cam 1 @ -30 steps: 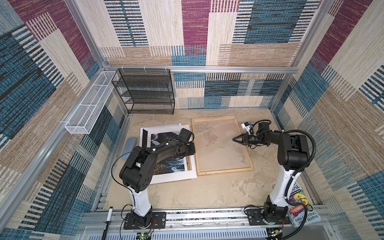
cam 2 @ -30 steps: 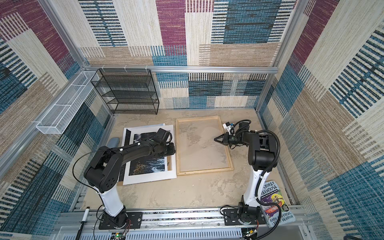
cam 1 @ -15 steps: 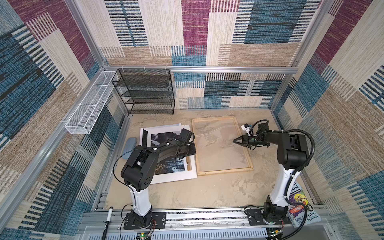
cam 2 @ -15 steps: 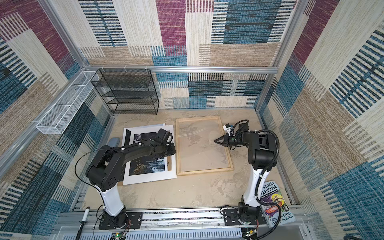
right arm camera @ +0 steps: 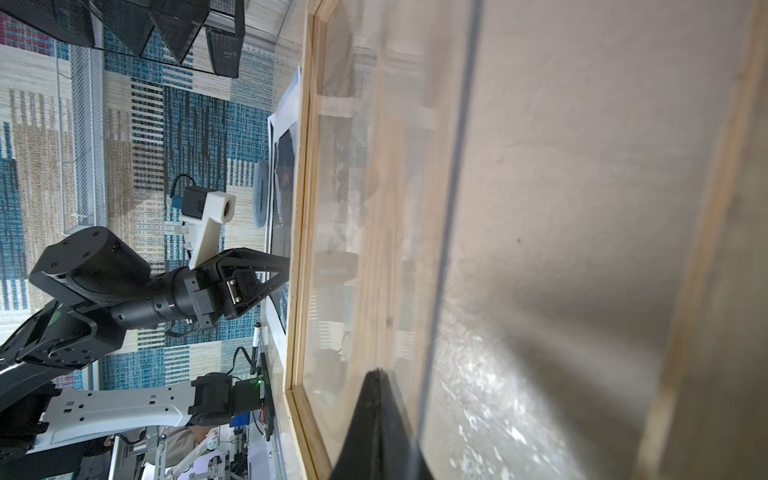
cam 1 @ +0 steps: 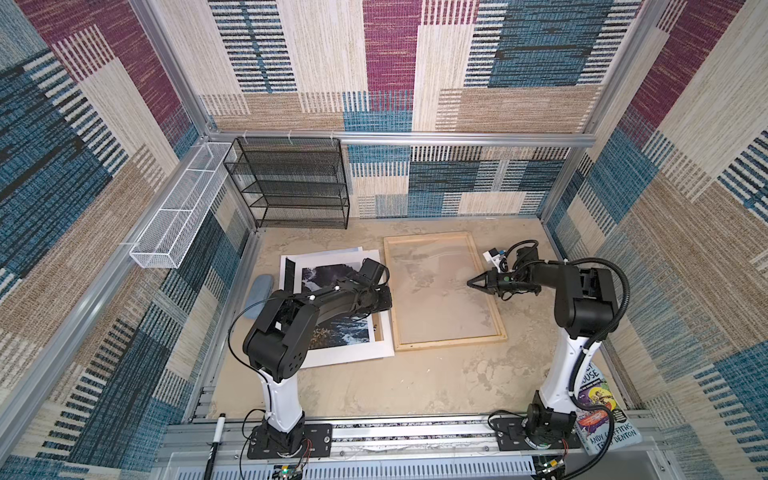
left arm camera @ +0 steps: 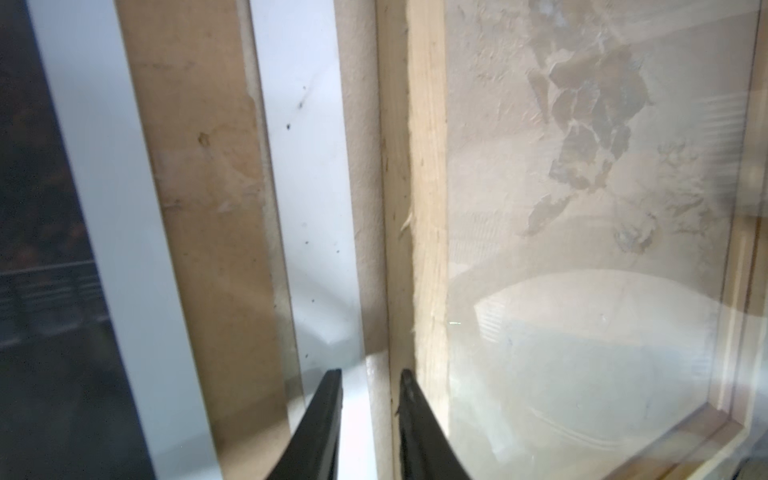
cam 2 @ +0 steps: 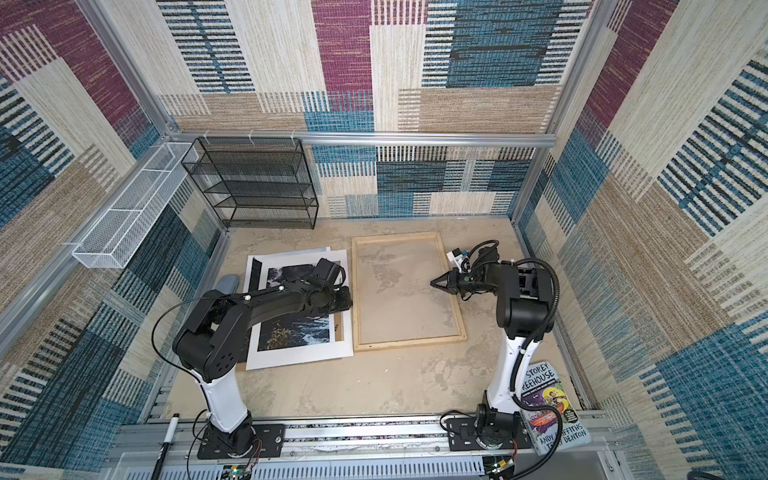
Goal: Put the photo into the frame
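Nearest the bases, the surface (cam 1: 415, 386) is bare. Next out is the photo (cam 1: 340, 332), flat, stacked w/ a white mat (cam 1: 345, 357) and a brown board (left arm camera: 208, 208); stacking order unclear. Its long axis runs near-to-far, parallel w/ the frame (cam 1: 451, 343), which lies just to its right w/ a thin strip of surface btwn them. Photo not yet in frame.

Left arm is stretched low across the photo, forearm approx. level. The left gripper (left arm camera: 370, 376) points toward the frame, over the stack's right edge. Jaws a little apart, nothing seen btwn them: released. The photo sits under and behind this gripper, so the left arm is clearly nearer.

Right arm: elbow high, forearm reaching leftward over the frame's right half. The right gripper (cam 1: 469, 284) is clenched on the edge of the frame's clear sheet, holding it tilted up, well apart from the photo. My read: pickup falls to the left arm; the photo must go rightward, axis unchanged.
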`<state>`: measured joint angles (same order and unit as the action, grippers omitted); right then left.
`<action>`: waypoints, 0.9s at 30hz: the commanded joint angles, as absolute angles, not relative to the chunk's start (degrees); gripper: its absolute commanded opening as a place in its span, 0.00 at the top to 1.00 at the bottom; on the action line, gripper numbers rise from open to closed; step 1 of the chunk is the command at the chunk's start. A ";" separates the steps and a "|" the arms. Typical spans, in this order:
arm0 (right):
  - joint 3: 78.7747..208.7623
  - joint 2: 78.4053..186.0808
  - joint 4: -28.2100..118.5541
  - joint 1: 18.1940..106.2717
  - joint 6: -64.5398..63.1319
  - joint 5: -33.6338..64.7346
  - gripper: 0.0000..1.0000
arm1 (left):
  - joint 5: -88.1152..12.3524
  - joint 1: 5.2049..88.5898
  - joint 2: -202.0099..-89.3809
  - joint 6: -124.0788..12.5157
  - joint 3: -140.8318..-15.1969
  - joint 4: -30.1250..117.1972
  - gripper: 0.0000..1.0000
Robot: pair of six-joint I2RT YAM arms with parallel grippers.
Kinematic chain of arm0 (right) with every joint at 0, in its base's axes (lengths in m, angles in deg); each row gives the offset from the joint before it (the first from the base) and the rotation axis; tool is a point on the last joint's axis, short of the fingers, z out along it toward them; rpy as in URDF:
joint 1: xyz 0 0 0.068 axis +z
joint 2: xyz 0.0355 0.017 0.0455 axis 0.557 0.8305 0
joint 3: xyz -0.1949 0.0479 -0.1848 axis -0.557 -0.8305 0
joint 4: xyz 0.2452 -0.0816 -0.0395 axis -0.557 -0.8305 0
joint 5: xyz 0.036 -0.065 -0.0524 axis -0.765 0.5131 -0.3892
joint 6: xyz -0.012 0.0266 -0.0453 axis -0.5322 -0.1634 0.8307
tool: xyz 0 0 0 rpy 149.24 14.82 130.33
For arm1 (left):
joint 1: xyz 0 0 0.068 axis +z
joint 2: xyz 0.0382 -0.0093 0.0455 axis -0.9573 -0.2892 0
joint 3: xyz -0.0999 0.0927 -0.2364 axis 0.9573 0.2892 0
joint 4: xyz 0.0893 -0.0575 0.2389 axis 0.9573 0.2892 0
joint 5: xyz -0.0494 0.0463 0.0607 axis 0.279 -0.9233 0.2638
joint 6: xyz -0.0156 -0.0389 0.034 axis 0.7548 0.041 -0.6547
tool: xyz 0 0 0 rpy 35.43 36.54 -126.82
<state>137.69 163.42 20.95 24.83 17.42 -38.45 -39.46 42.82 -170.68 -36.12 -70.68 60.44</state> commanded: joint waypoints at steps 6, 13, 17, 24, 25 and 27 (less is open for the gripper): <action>138.06 162.44 20.89 24.91 18.75 -37.77 0.99 | -38.99 42.85 -171.44 -35.82 -71.57 59.45 0.72; 137.75 162.40 21.20 24.89 18.42 -38.04 0.99 | -38.47 42.54 -171.75 -34.35 -71.19 58.41 0.73; 137.30 162.17 21.75 24.94 17.98 -38.20 0.99 | -38.82 41.69 -172.09 -31.36 -70.62 57.24 0.74; 136.94 161.95 22.01 24.97 17.87 -38.47 0.99 | -41.24 40.14 -172.06 -29.24 -70.20 56.71 0.74; 136.92 162.04 22.00 24.97 17.88 -38.38 0.99 | -41.59 40.14 -171.85 -29.02 -70.01 56.59 0.74; 136.83 161.96 22.01 24.97 17.96 -38.36 0.99 | -42.21 40.14 -171.36 -28.58 -69.61 56.63 0.74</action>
<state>136.97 162.46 21.71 24.77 17.42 -37.84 -42.98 40.46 -171.58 -30.46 -70.17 57.17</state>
